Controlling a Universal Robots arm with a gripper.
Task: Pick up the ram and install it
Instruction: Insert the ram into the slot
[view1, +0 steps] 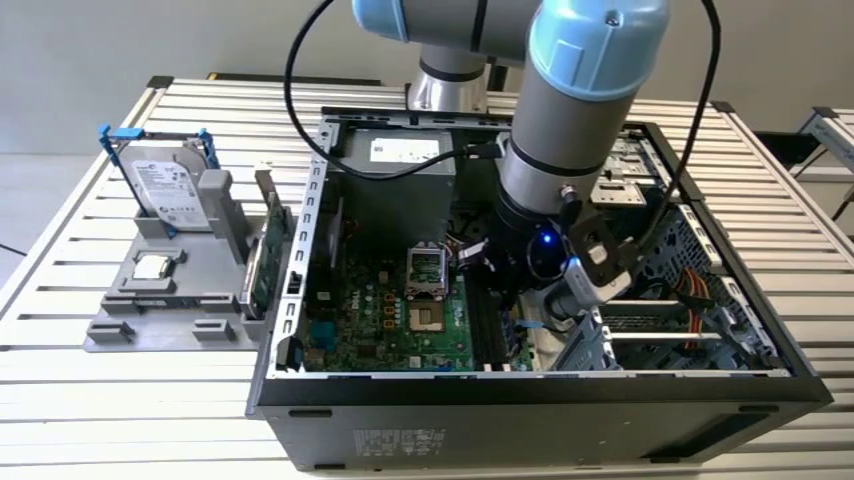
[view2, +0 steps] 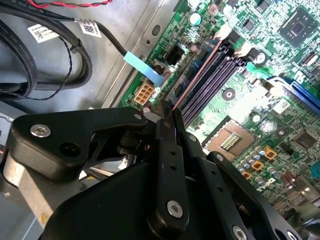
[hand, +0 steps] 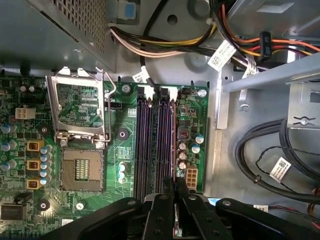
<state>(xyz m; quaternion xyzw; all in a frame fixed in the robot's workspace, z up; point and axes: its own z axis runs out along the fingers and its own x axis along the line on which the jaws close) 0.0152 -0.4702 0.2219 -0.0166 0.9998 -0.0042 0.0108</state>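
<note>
While the pincer (hand: 174, 186) clenches it, the ram (view2: 192, 75) looks seemingly edge-on, thin and reddish.

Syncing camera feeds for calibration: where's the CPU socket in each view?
Exterior view: the CPU socket sits mid-motherboard, on the exterior view's left of the arm's wrist.
First wrist view: the socket lies next to its raised load plate.
Second wrist view: the socket lies beside the capacitor cluster.
Shared landmark: the memory slots run alongside the socket in all three.
</note>
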